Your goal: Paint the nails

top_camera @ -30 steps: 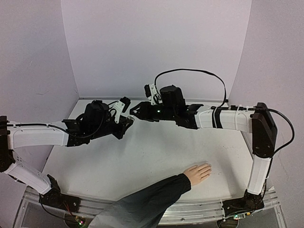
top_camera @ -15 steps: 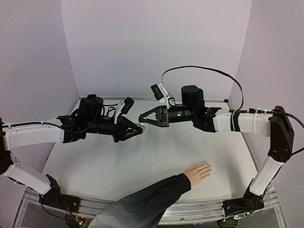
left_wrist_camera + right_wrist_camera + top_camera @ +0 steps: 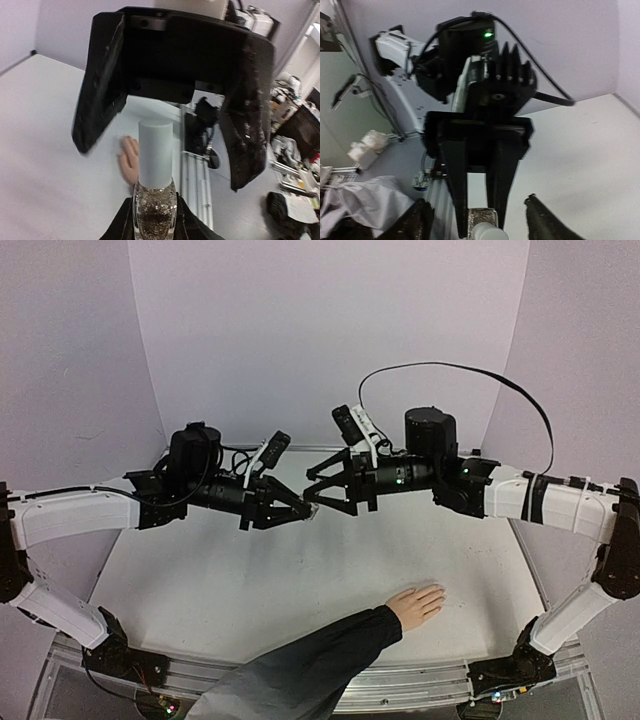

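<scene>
My left gripper (image 3: 300,508) is shut on a small clear glass bottle (image 3: 155,212) of glittery polish with a white cap (image 3: 155,160), held in the air over the table's middle. My right gripper (image 3: 312,490) faces it, open, its fingers (image 3: 100,95) standing wide on either side of the cap without touching it. In the right wrist view the bottle (image 3: 482,220) sits between the left gripper's black jaws, just beyond my right gripper (image 3: 477,205). The pale hand (image 3: 418,602) with its black sleeve (image 3: 300,665) lies flat near the front edge. Its nails are too small to make out.
The white table (image 3: 300,580) is walled by lilac panels at the back and sides. A metal rail (image 3: 420,675) runs along the near edge, where both arm bases are mounted. A black cable (image 3: 450,368) loops above the right arm.
The right gripper, closed to a point half a second ago, has opened wide around the bottle's cap. Both arms have shifted right, the left still carrying the bottle.
</scene>
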Controlling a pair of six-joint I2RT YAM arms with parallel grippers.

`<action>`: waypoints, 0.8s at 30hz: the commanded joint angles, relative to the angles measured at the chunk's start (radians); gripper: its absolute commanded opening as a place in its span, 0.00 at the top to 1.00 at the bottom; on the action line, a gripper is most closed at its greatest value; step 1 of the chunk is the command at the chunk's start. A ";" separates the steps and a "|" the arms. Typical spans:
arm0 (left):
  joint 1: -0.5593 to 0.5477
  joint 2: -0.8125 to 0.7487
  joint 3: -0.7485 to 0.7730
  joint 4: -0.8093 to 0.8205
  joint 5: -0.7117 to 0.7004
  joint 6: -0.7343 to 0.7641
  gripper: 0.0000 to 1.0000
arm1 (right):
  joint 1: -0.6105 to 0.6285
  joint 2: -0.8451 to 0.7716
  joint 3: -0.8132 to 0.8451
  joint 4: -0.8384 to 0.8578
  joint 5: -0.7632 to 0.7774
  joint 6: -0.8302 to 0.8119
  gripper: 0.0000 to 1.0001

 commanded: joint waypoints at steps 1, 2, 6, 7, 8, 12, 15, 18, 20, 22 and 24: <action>-0.010 -0.110 -0.069 0.048 -0.426 0.070 1.00 | 0.004 -0.053 0.000 -0.003 0.335 0.047 0.18; -0.016 -0.122 -0.084 0.048 -0.536 0.082 1.00 | 0.003 -0.050 0.004 -0.005 0.370 0.073 0.17; -0.066 -0.150 -0.127 0.047 -0.895 0.149 1.00 | 0.003 0.008 0.049 -0.009 0.416 0.217 0.16; -0.076 -0.150 -0.131 0.048 -0.940 0.159 1.00 | 0.004 0.031 0.067 -0.007 0.419 0.268 0.17; -0.080 -0.148 -0.131 0.048 -0.971 0.161 1.00 | 0.005 0.055 0.080 0.001 0.425 0.323 0.18; -0.084 -0.122 -0.126 0.049 -1.030 0.193 1.00 | 0.021 0.138 0.119 0.101 0.393 0.462 0.30; -0.084 -0.087 -0.112 0.049 -1.039 0.199 1.00 | 0.042 0.192 0.159 0.113 0.427 0.491 0.32; -0.085 -0.085 -0.113 0.054 -1.023 0.198 1.00 | 0.044 0.227 0.186 0.118 0.463 0.522 0.32; -0.085 -0.083 -0.119 0.055 -1.015 0.202 1.00 | 0.048 0.247 0.200 0.132 0.474 0.536 0.35; -0.085 -0.081 -0.123 0.057 -1.011 0.204 1.00 | 0.052 0.266 0.211 0.145 0.477 0.550 0.36; -0.086 -0.079 -0.125 0.060 -0.998 0.207 1.00 | 0.054 0.291 0.228 0.149 0.476 0.557 0.38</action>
